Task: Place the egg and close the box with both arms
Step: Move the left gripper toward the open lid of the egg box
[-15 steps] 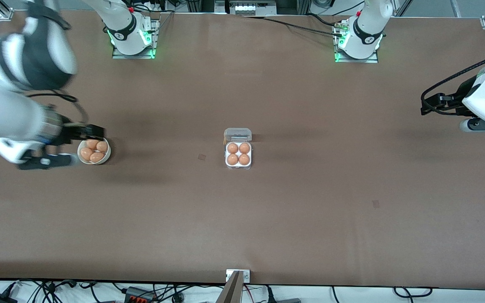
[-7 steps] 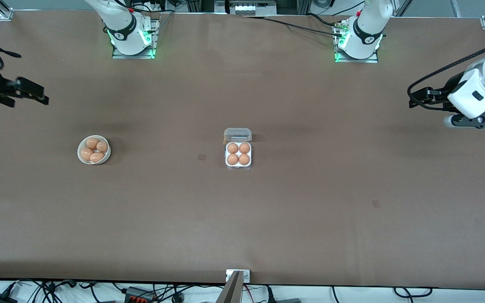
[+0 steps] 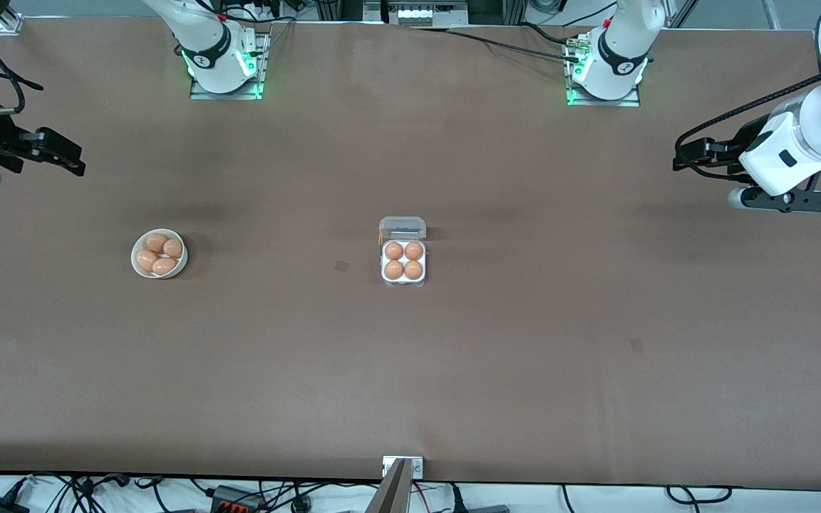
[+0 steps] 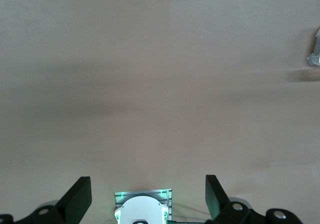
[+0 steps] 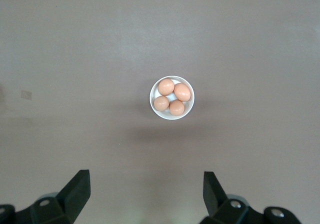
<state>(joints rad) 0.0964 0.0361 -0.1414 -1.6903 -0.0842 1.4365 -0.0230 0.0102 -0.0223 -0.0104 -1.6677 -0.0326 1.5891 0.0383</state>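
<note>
The box [image 3: 403, 283] sits at the table's middle, its white tray holding several orange-brown eggs [image 3: 394, 251], one in each cell. Its clear lid [image 3: 402, 228] stands open on the side toward the robots' bases. More eggs [image 3: 164, 266] like them lie in a round white bowl [image 3: 132, 256] toward the right arm's end. My right gripper [image 3: 72, 158] hangs open and empty high over that end, looking down on the bowl [image 5: 152, 104] and its eggs [image 5: 166, 87]. My left gripper [image 3: 681, 157] is open and empty over the left arm's end of the table.
Both arm bases [image 3: 221, 68] [image 3: 606, 71] stand along the table edge farthest from the front camera. The left wrist view shows bare table and that arm's own base [image 4: 142, 206]. A small metal bracket [image 3: 403, 467] sits at the nearest edge.
My right gripper has lifted off the bowl and swung away toward the table's end and the bases. The left arm has drifted a little toward the middle. Both stay open.
</note>
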